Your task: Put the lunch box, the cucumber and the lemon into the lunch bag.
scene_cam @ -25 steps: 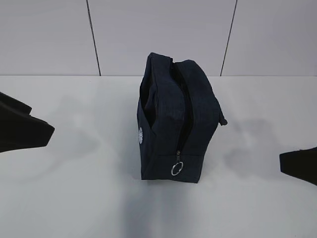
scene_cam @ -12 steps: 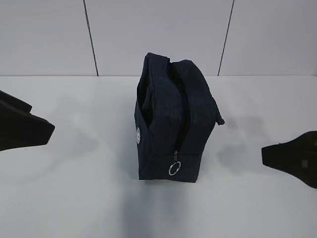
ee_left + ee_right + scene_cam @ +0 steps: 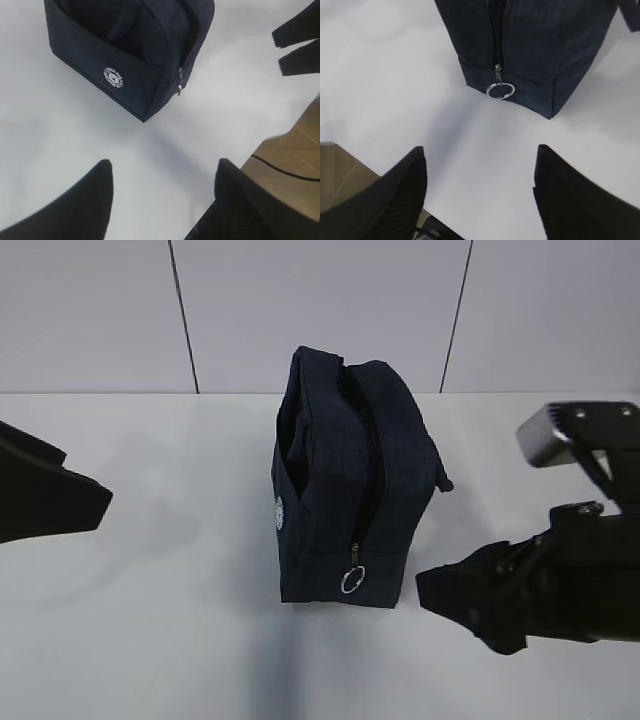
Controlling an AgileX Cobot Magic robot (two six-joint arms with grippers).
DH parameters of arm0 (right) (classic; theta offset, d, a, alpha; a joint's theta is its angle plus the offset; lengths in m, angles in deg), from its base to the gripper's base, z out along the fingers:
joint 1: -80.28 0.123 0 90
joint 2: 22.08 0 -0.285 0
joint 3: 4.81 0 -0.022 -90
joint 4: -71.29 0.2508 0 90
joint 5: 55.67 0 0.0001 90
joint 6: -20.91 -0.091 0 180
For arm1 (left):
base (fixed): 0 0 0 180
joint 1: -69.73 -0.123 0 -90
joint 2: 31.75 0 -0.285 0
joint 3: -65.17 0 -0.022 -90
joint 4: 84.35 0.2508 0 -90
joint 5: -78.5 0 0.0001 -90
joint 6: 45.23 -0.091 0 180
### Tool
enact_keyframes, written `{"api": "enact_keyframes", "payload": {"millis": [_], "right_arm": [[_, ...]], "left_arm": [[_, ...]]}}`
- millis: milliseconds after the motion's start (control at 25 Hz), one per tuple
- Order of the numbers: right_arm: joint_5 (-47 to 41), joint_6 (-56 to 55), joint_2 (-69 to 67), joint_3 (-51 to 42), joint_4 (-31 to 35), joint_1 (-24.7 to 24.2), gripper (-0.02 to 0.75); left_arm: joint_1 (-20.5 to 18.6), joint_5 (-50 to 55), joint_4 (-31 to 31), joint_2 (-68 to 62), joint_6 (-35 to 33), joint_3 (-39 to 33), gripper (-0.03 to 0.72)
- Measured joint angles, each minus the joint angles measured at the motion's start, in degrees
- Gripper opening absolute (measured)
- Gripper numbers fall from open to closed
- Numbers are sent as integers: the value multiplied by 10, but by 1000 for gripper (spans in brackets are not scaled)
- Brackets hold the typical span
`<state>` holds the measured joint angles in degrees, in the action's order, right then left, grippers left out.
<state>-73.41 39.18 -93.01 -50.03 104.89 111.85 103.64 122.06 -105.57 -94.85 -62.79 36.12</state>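
Note:
The dark navy lunch bag (image 3: 345,480) stands upright in the middle of the white table. Its zipper runs over the top and down the near end to a silver ring pull (image 3: 352,581). The bag also shows in the left wrist view (image 3: 130,45) and the right wrist view (image 3: 540,45), where the ring pull (image 3: 500,91) hangs at its lower edge. My left gripper (image 3: 165,167) is open and empty, well left of the bag (image 3: 95,502). My right gripper (image 3: 481,151) is open and empty, close to the bag's near right corner (image 3: 430,590). The lunch box, cucumber and lemon are out of view.
The table's front edge and brown floor show in the left wrist view (image 3: 295,150) and the right wrist view (image 3: 340,170). A white panelled wall (image 3: 320,310) stands behind the table. A round white logo (image 3: 281,513) marks the bag's left side.
My right gripper has moved left from the right edge of the view to just beside the bag's near right corner. The left gripper and the bag have stayed in place.

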Motion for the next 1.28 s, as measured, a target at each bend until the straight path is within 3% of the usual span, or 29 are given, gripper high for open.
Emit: {"api": "enact_keyframes", "payload": {"millis": [360,720,1280], "right_arm": [[82,-54,-128,0,20,20,526],[159,-58,-172,0,54,108,526],[233,-58,-172,-57,120,190,526]], "left_arm": [[0,-8,-15,0,0,0,447],[0,-18,-17,0,0,0,447],[0,-19,-18,0,0,0,445]]}}
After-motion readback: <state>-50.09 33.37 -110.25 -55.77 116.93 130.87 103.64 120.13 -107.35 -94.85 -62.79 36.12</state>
